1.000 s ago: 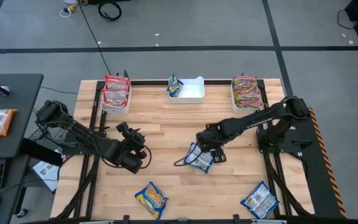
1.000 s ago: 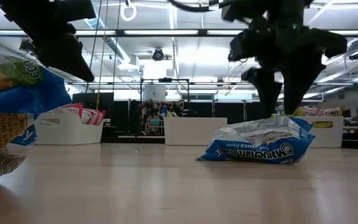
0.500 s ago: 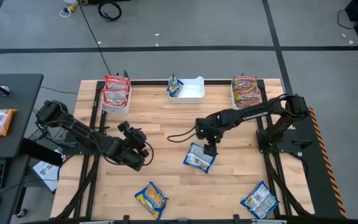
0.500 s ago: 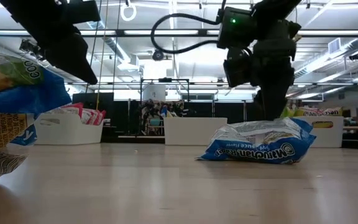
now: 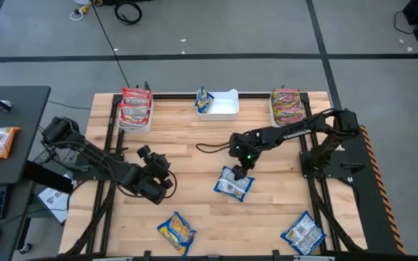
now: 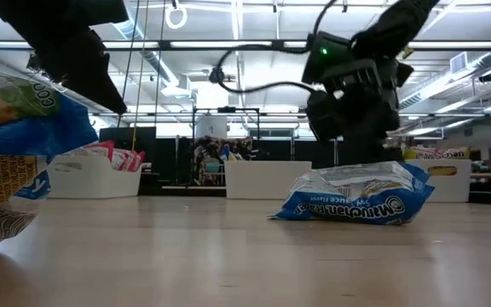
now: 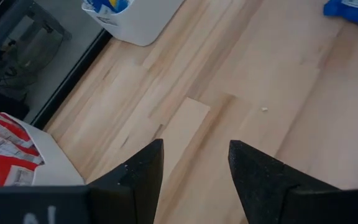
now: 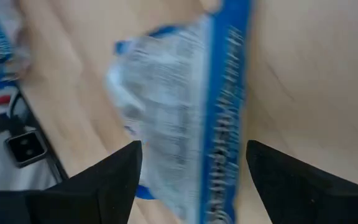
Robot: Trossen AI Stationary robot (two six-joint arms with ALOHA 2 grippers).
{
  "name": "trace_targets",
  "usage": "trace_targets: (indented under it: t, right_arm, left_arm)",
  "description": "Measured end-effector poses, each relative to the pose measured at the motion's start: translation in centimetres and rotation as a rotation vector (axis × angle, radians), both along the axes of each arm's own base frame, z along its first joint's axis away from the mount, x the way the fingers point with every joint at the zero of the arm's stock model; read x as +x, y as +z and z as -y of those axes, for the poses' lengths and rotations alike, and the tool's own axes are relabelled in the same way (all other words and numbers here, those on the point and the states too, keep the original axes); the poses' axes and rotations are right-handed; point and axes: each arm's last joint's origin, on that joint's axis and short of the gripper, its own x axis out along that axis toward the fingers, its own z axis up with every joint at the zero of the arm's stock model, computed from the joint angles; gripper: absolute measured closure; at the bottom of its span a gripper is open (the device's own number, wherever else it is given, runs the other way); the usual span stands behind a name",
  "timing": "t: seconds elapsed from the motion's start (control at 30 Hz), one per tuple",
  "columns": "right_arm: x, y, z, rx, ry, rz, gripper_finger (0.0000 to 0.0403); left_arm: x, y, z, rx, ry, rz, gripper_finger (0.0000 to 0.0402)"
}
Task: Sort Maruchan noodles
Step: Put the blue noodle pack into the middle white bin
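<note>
I have the right gripper point(image 5: 241, 169) hanging just above the blue-and-white crinkly plastic ramen packet point(image 5: 233, 184) that lies flat near the middle of the wooden table point(image 5: 194, 152), its fingers spread wide and holding nothing; in its wrist view the packet fills the gap between the two fingers. I judge this packet light and soft: the film will crumple and slide on smooth wood, and the noodle block inside is brittle, so I would not squeeze hard. The best hold looks to be across the short width, at the puffed middle or along a sealed edge, which in the low view rides slightly off the table at the packet's 3 o'clock end. Two more blue-yellow packets lie at 8 o'clock point(image 5: 176, 232) and 4 o'clock point(image 5: 302, 233) from it near the table's front edge. The white plastic bin point(image 5: 227, 109) with one blue packet sits at 12 o'clock on the far edge. My left gripper point(image 5: 158, 181) waits at 9 o'clock, fingers partly apart and empty.
</note>
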Motion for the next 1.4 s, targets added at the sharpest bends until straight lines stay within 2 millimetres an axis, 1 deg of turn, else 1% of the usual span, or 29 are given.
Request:
trace_targets:
  t: [0.13,0.2,0.27,0.4,0.5,0.57,0.6,0.67,0.73,0.8,0.9,1.0,1.1,1.2,1.3,1.4]
  right_arm:
    - [-0.8,-1.4,-0.1,0.011,-0.038,-0.017,0.0122]
    - [-1.0,-1.7,-0.5,-0.002,-0.032,-0.018,0.0138]
    - [-1.0,-1.7,-1.1,-0.026,-0.009,-0.013,0.0162]
    - [-0.6,-1.5,-2.2,-0.046,0.036,0.044,0.0236]
    - [-0.3,-1.4,-2.8,-0.073,0.057,0.077,0.031]
    - [-0.2,-1.2,-3.1,-0.09,0.049,0.065,0.0364]
    - [-0.1,-1.1,-3.1,-0.101,0.04,0.061,0.0381]
    - [0.3,-0.5,-3.1,-0.12,0.021,0.056,0.0387]
    - [0.8,0.6,-3.1,-0.158,0.004,0.054,0.0385]
    - [1.6,2.4,-2.9,-0.222,-0.003,0.068,0.0391]
    - [2.6,5.5,-2.2,-0.343,-0.012,0.084,0.0393]
    - [3.4,8.8,-0.9,-0.507,-0.034,0.083,0.0392]
    - [3.8,11.6,0.9,-0.696,-0.108,0.09,0.0392]
    - [4.2,13.9,2.9,-0.883,-0.212,0.11,0.0392]
    - [4.2,15.3,5.3,-1.045,-0.325,0.106,0.0392]
    - [3.6,16.1,8.1,-1.116,-0.412,0.062,0.0392]
  left_arm:
    - [-0.3,0.0,0.6,0.006,-0.025,0.004,0.0214]
    - [-0.4,0.1,0.7,0.022,-0.032,0.012,0.0214]
    - [-0.4,0.1,0.8,0.04,-0.045,0.011,0.0214]
    - [-0.3,0.1,0.8,0.066,-0.056,0.012,0.0214]
    - [-0.1,0.1,0.3,0.046,-0.038,-0.005,0.0214]
    - [0.1,0.0,0.0,0.019,-0.035,-0.036,0.0214]
    - [0.2,0.0,-0.2,0.008,-0.034,-0.05,0.0214]
    - [0.5,-0.1,-0.7,-0.011,-0.044,-0.084,0.0214]
    - [1.0,-0.2,-1.2,-0.045,-0.078,-0.134,0.0214]
    - [1.6,-0.2,-1.6,-0.073,-0.126,-0.17,0.0214]
    - [2.8,-0.1,-2.4,-0.099,-0.206,-0.18,0.0214]
    - [3.7,0.1,-3.5,-0.083,-0.247,-0.185,0.0214]
    - [4.0,0.1,-4.7,-0.063,-0.228,-0.206,0.0214]
    - [4.2,0.1,-5.9,-0.045,-0.176,-0.208,0.0214]
    - [4.3,0.2,-7.3,-0.026,-0.115,-0.208,0.0214]
    - [4.5,0.2,-9.0,-0.017,-0.072,-0.226,0.0214]
